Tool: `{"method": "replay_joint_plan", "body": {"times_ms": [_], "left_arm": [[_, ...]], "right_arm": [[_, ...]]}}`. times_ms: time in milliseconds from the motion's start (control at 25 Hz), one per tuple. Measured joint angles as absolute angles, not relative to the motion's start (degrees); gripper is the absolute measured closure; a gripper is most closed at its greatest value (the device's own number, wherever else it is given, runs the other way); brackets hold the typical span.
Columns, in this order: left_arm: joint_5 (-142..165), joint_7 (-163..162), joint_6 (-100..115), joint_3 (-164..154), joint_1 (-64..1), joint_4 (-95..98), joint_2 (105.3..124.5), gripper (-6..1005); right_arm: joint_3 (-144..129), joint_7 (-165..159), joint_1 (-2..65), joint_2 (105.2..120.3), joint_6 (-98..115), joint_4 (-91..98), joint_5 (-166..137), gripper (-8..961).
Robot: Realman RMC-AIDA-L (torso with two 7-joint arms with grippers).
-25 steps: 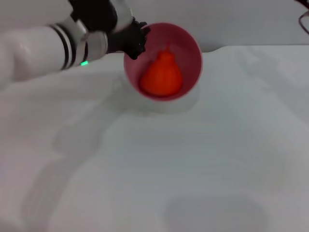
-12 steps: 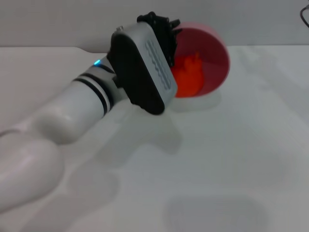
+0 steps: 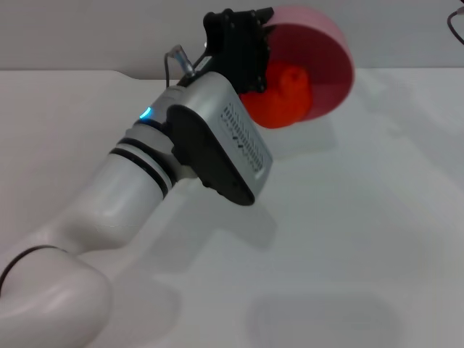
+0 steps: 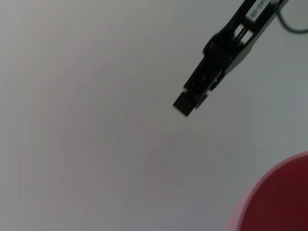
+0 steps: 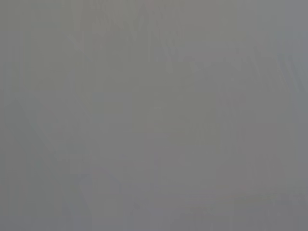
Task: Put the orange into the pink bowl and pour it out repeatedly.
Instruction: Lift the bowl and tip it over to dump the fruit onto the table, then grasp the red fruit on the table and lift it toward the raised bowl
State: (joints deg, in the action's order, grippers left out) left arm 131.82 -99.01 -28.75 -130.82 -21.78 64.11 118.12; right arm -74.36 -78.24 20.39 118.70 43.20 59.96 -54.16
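Note:
In the head view my left gripper (image 3: 243, 43) is shut on the rim of the pink bowl (image 3: 330, 69) and holds it lifted at the far side of the table, tipped steeply on its side with its mouth facing me. The orange-red pear lies at the bowl's lower lip, partly behind the gripper. The left wrist view shows one black finger (image 4: 211, 77) and a piece of the pink bowl (image 4: 279, 202) at the corner. My right gripper is out of view, and the right wrist view shows only plain grey.
The white table (image 3: 348, 232) spreads in front of and to the right of the bowl. My left arm (image 3: 145, 188) reaches diagonally across the left half of the table. A dark cable (image 3: 457, 25) shows at the far right edge.
My left arm has swung to the right and rolled its wrist. The bowl has risen slightly and tipped further over. The orange-red pear has slid down toward the bowl's lip.

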Motion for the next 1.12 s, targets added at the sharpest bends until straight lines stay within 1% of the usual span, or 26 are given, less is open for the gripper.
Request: {"method": "replay_joint_plan", "body": {"times_ms": [600, 1120], "left_arm": [[134.0, -100.6, -41.0, -135.6, -22.2, 60.1, 118.47, 958], [134.0, -106.7, -38.7, -135.0, -23.1, 60.2, 118.06, 958]], "right_arm": [[-74.3, -78.1, 20.8, 118.56, 44.1, 59.6, -54.4, 525], [-74.0, -78.0, 20.9, 118.56, 44.7, 59.5, -54.4, 524]]}}
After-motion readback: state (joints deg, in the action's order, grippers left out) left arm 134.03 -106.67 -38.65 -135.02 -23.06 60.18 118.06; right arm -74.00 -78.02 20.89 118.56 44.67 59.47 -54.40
